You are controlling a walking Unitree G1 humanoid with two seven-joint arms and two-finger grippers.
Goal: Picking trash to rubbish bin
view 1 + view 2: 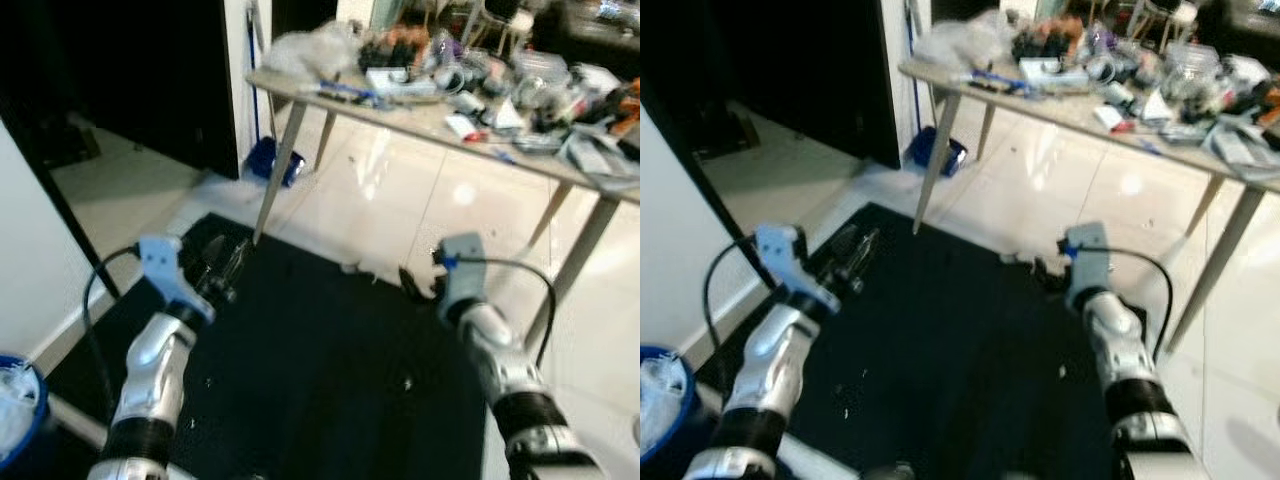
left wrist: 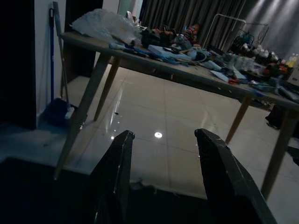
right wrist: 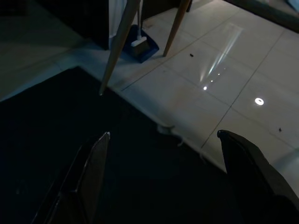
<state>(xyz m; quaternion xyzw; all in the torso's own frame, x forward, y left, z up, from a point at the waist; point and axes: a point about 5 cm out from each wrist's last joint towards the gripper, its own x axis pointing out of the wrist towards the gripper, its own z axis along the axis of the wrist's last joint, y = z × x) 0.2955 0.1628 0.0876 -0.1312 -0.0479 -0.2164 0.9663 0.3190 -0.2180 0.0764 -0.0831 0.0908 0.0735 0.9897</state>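
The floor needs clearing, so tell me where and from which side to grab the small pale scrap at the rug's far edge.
Probably come from straight above with the right gripper, whose fingers are open and point toward it. The pale scrap lies low where the dark rug meets the tiles, so pinch across its short width. Its exact shape is too small to tell.

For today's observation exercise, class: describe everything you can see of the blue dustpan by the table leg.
The blue dustpan looks like plastic. It rests on the pale tiled floor at the foot of the wall, just beyond the black rug and behind the table leg. A long, thin blue handle rises from it, nearly upright against the wall. A pale strip lies in its mouth; what it is cannot be told.
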